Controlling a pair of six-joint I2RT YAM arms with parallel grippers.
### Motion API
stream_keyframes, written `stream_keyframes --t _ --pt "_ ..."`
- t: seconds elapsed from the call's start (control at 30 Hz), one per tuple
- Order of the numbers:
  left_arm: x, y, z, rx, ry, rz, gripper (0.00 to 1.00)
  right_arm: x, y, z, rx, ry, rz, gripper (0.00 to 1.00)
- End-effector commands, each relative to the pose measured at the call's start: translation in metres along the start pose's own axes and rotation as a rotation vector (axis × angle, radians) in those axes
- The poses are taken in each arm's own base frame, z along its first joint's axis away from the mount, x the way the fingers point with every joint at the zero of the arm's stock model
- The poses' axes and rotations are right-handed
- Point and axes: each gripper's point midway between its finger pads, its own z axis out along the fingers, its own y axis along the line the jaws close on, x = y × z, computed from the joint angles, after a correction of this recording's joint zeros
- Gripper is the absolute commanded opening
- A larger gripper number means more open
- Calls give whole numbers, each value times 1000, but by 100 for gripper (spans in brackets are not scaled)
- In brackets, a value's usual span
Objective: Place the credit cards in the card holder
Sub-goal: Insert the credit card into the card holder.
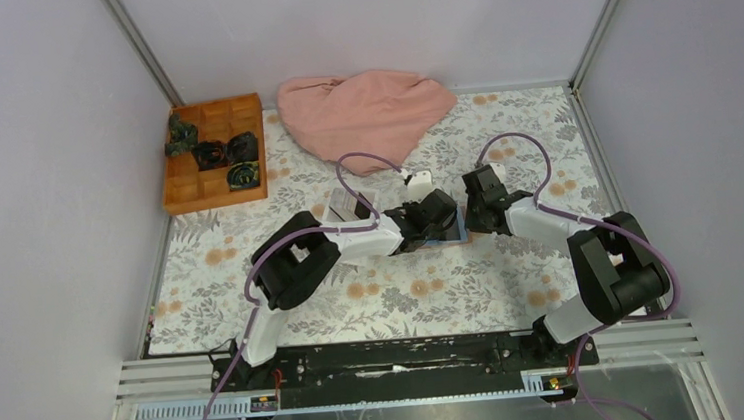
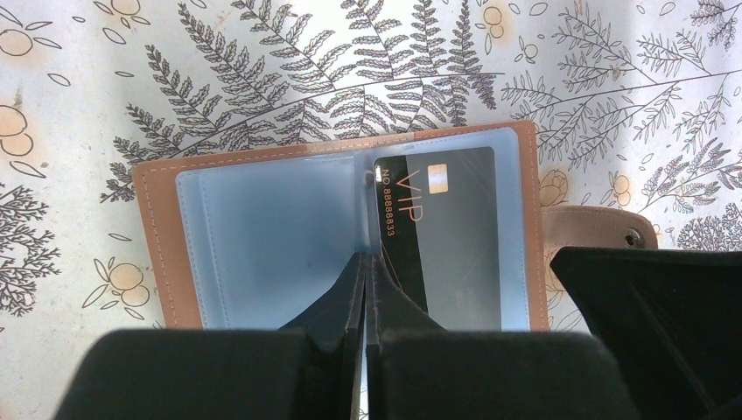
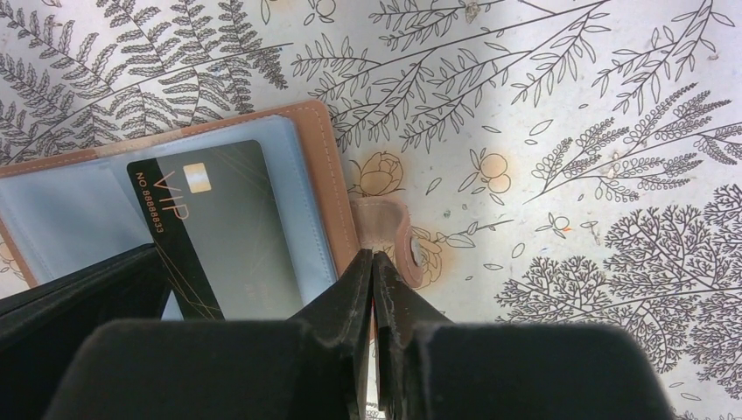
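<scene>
The reddish-brown card holder (image 2: 157,227) lies open on the flowered table, its clear sleeves facing up. A black VIP credit card (image 2: 446,227) sits in the right sleeve and also shows in the right wrist view (image 3: 227,219). My left gripper (image 2: 365,258) is shut, its tips on the holder's middle fold at the card's left edge. I cannot tell whether it pinches a sleeve. My right gripper (image 3: 374,255) is shut on the holder's snap strap (image 3: 385,223). In the top view both grippers (image 1: 439,220) (image 1: 474,212) meet over the holder (image 1: 455,234). A blue card is not in view.
An orange wooden compartment box (image 1: 179,200) with dark items stands at the back left. A pink cloth (image 1: 366,115) lies at the back middle. A grey flat thing (image 1: 347,204) lies just behind the left arm. Walls close in both sides.
</scene>
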Motion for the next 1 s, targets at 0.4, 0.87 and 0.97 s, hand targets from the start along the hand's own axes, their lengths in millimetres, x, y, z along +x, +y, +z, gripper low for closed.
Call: stream_keyframes --t 0.4,0.87,0.97 --pt "11 -26 1 50 12 20 0 15 -2 12 1 49 -24 8" --pt "7 -33 -4 47 -5 34 0 16 -5 12 13 40 -21 8" --pt "1 -25 -11 23 -29 40 2 9 -8 7 26 14 -20 9"
